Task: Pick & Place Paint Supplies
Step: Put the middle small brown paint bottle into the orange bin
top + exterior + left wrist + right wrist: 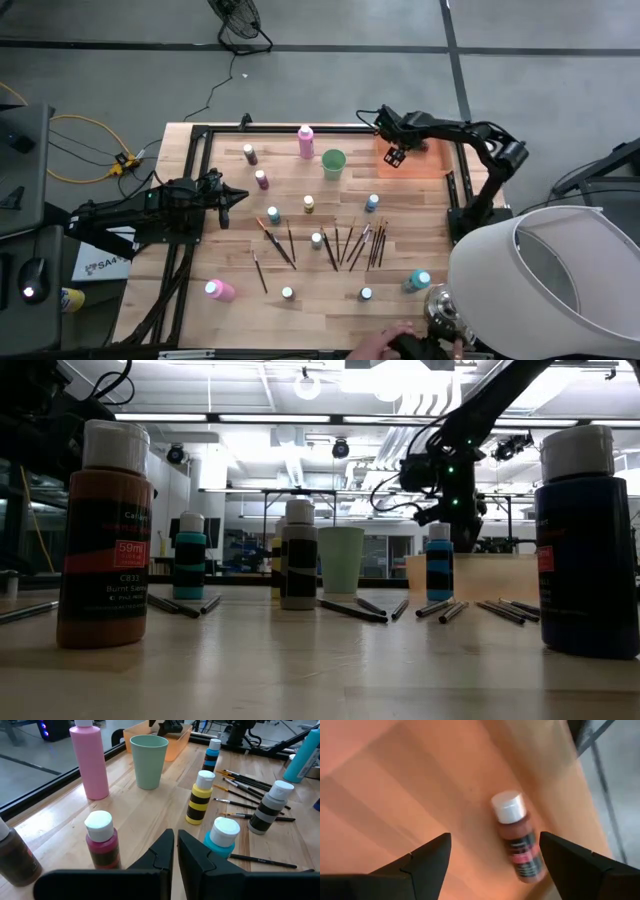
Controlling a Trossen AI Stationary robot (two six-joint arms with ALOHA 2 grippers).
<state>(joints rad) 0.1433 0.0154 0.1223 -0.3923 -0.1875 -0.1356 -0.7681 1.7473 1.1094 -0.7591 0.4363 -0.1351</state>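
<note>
My right gripper (395,156) hovers open over the flat orange tray (428,165) at the table's far right. In the right wrist view its fingers (495,839) stand apart above a small red-brown paint bottle (518,844) with a white cap, which lies on its side on the tray floor. My left gripper (236,195) waits shut at the table's left, its fingers (175,842) raised over the wood between a dark red bottle (103,841) and a turquoise one (223,836). Small bottles, two standing pink bottles, a teal bottle (417,281) and dark brushes (345,244) are spread over the table.
A light green cup (333,162) stands left of the tray. A black metal frame (200,135) edges the table. At the near edge a person's hand (395,345) and a large white shade (560,280) reach in. Bare wood lies between cup and brushes.
</note>
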